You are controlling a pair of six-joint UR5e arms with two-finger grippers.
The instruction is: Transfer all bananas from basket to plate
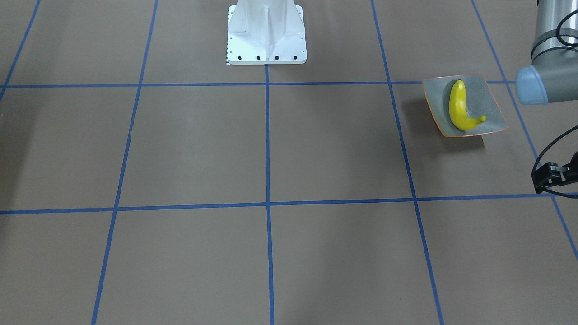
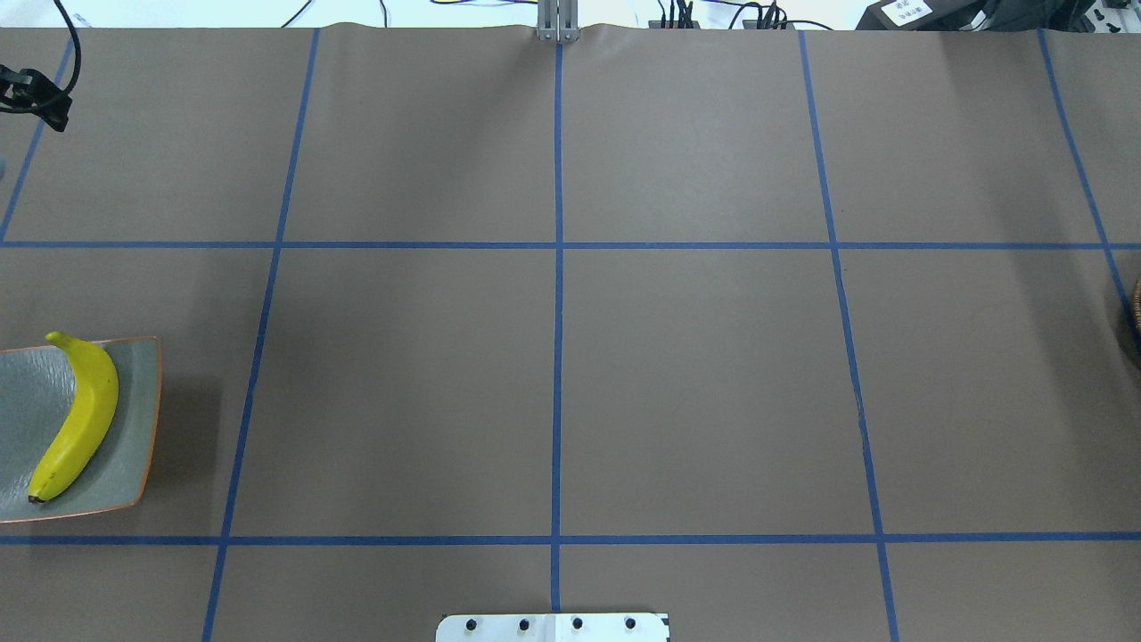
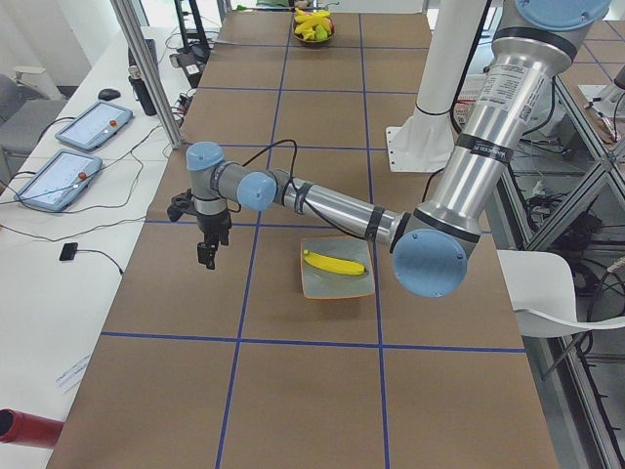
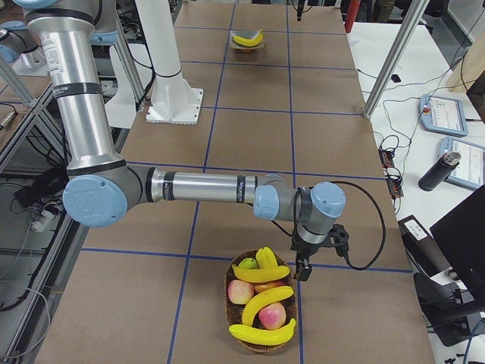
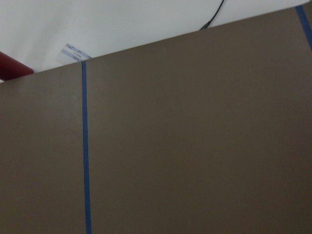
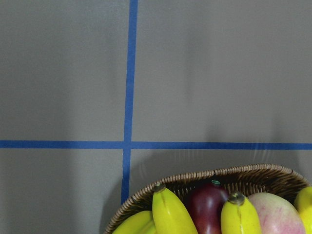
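A: One banana is home. It lies curved across the grey-green plate at the robot's left end of the surface, all alone there.

B: And the rest of the job sits at the far end. The wicker basket holds at least three bananas, tucked in among apples and other fruit. Roughly a quarter done, by this reckoning.

A: Now the arms. The left pincer hangs above bare surface, off to the side of the plate and apart from it, with nothing visible in it.

B: Released or clenched, though? Released, with its fingers wide apart.

A: Same story for the right pincer. It shows only from the side camera, hanging close by the basket's rim, just beside the topmost fruit. Its jaws are parted wide.

B: It does not appear to carry a banana, mind. Its wrist camera looks down on the basket's edge and the stems poking up.

A: So the right arm looks placed for a pick, and about three trips seem to be left.
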